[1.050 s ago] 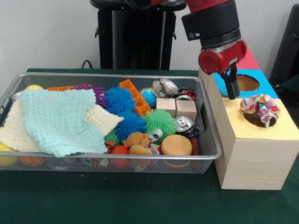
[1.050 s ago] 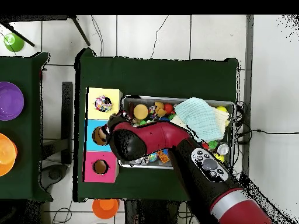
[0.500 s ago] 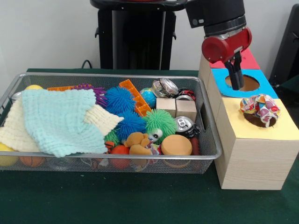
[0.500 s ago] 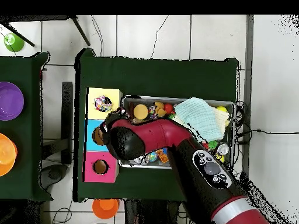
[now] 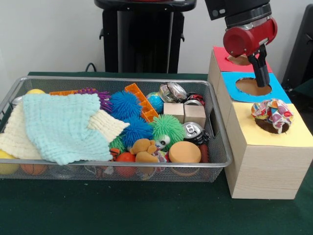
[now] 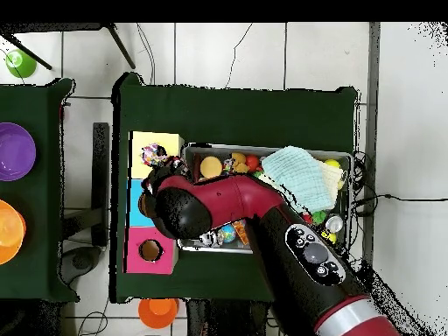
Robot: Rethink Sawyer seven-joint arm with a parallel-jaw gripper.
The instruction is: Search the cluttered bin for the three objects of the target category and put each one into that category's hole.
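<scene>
A wire bin (image 5: 117, 79) holds a teal cloth (image 5: 61, 125) over a cream cloth (image 5: 105, 125), blue (image 5: 125, 104) and green (image 5: 167, 128) spiky balls, crushed cans (image 5: 194, 131), two wooden blocks (image 5: 185, 113), an orange disc (image 5: 184, 152) and a plush toy (image 5: 145, 150). Right of it stands a wooden box with a yellow, a blue (image 5: 253, 86) and a red hole (image 5: 239, 59). A scrunched multicoloured cloth (image 5: 272, 113) lies over the yellow hole, also visible from overhead (image 6: 155, 157). My gripper (image 5: 264, 81) hangs just above the blue hole, with nothing visibly in it. From overhead the arm's head (image 6: 175, 210) covers it.
On a second table at the overhead view's left stand a purple bowl (image 6: 16, 150) and an orange bowl (image 6: 7, 229). An orange bucket (image 6: 157, 309) is on the floor below the main table. Green cloth covers the table (image 5: 122, 210) in front of the bin.
In the front view the gripper has risen and shifted right, from near the bin's corner to over the blue hole. The multicoloured cloth and the bin's contents have not moved.
</scene>
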